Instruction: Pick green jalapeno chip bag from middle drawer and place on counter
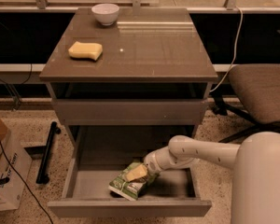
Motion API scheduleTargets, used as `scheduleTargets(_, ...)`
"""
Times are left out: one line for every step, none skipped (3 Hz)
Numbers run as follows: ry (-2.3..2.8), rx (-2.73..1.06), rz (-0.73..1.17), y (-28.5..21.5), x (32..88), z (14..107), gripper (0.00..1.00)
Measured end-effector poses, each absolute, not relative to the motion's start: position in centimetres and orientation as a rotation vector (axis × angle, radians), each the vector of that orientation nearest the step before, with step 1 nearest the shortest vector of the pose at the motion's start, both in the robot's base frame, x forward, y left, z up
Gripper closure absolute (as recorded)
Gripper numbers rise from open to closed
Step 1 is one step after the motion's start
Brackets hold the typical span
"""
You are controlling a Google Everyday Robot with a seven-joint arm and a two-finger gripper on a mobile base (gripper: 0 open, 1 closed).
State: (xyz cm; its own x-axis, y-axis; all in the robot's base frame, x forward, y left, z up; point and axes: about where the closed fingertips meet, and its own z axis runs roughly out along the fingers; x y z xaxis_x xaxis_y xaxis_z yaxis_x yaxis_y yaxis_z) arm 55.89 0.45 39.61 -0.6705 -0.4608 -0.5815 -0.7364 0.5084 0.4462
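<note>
Camera view looks down on the cabinet from the front, and we read it from the left. On the counter (144, 55), one yellow sponge (85, 50) lies near the left edge and one white bowl (105, 13) stands by the back edge, left of centre. The rest of the top is bare as far as we can see. Below it is one shallower drawer front (130, 112), pushed in, and under that the one middle drawer (84, 185) is pulled well out.

There is one green jalapeno chip bag (123, 188). It lies on the drawer floor close to the front edge, about midway between the side walls. Its long axis runs from the front-left up toward the back-right, so its far end points at the wrist.

The single arm (200, 150) reaches in from the right. The gripper (139, 173) sits over the back-right end of the bag, touching it or just above it. Whether it is clenched on the bag or released, we cannot tell.

We judge the coming move turns on this. The bag stretches away to the front-left of the gripper, so if held it would hang from one end. It must also rise clear of the drawer front above before it reaches the counter.
</note>
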Motion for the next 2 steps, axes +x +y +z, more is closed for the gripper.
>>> scheduleTargets(2.368,-0.968,0.974,0.35,55.25,39.74,0.42)
scheduleTargets(2.364,-0.947,0.984,0.23,54.64,39.95,0.65)
